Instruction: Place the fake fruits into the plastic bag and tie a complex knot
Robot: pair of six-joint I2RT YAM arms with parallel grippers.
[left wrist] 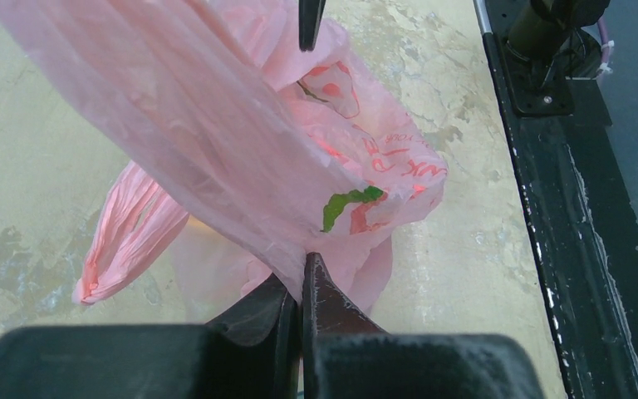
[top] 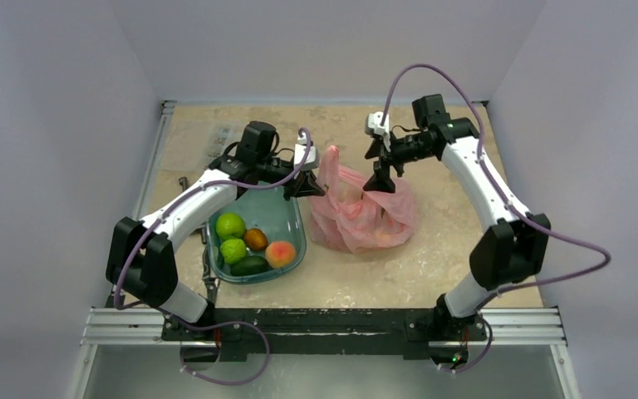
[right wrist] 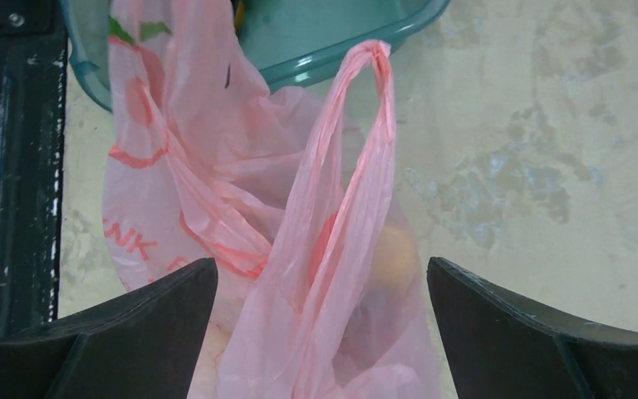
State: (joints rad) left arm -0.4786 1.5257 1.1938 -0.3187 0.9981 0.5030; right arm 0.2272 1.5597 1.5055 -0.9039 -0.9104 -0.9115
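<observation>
Left fingers (left wrist: 302, 278) sit closest to the lens in my left wrist view. They are fully closed, pinching a sheet of the plastic bag (top: 364, 218) that stretches taut away from them. Right fingers (top: 380, 181) are spread as wide as they go and grip nothing. One handle loop (right wrist: 365, 125) lies in the gap between them, not clamped. Same pink loop (left wrist: 125, 229) hangs slack at the bag's side in the left wrist view. Handles are apart and not tied.

Bag sits on the counter (top: 440, 266), roughly midway between my two arms and just beside the rim of the teal tub (top: 295, 218). An orange round shape (right wrist: 392, 256) shows through the pink film; can't tell which fruit it is. There is red print and a green leaf mark (left wrist: 350, 204) on the bag wall.

Tub holds five fruits: two light green fruits (top: 230, 225), a brown fruit (top: 255, 239), a peach-coloured fruit (top: 280, 253) and a dark green fruit (top: 250, 266).
</observation>
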